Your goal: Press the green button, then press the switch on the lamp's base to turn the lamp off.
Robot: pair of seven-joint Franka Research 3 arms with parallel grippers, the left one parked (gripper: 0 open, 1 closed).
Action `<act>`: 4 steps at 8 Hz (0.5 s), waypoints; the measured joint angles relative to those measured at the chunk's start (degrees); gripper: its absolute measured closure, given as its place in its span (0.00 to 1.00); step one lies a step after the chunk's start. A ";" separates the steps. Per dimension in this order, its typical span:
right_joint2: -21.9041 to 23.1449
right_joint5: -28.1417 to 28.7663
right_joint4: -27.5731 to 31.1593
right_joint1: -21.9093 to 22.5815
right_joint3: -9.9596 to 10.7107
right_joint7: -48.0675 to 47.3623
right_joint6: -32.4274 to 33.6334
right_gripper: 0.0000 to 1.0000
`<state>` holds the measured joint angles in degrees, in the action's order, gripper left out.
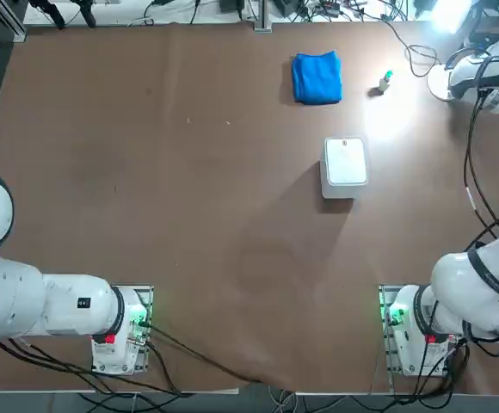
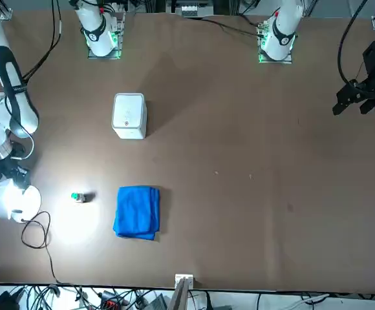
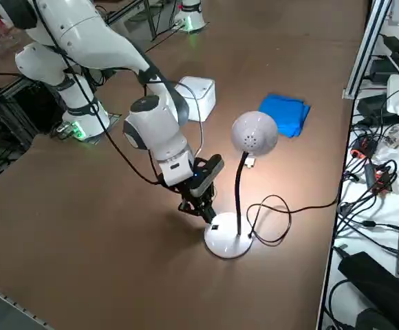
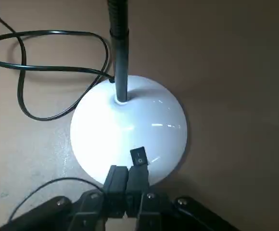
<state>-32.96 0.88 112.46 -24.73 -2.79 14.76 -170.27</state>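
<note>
- Brown table (image 1: pixel 189 215), cables along its far and right edges; on it a white box (image 1: pixel 346 165), a blue cloth (image 1: pixel 317 77), the green button (image 1: pixel 386 80) and the lamp (image 3: pixel 253 137).
- Lamp lit: bright pool of light falls on the table around the green button, which stands between the blue cloth and the lamp's base (image 4: pixel 128 132).
- The lamp's base sits at the table's far right corner, black cord (image 4: pixel 43 72) looping beside it.
- Right gripper (image 4: pixel 126 182): fingers pressed together, nothing between them, tips hanging over the near rim of the base.
- The switch (image 4: pixel 139 157), a small black rocker, lies just beyond the fingertips and slightly to one side; contact not confirmed in wrist view.
- Judgement: step in hand is the switch press; the button step cannot be checked from here.
- To do well: shift the closed tips sideways onto the rocker's centre, descend straight and slowly, press its raised end.
- Risk: off-centre push may slide off the rocker or tip the light base.
</note>
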 joint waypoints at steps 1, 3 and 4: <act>-0.60 0.00 0.00 0.01 -0.11 -0.02 -1.34 0.99; -1.79 0.00 -0.01 0.06 -0.23 -0.05 -3.08 0.99; -2.11 0.00 -0.01 0.08 -0.24 -0.06 -3.42 0.99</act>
<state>-35.08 0.89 112.45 -24.64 -3.04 14.70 -173.70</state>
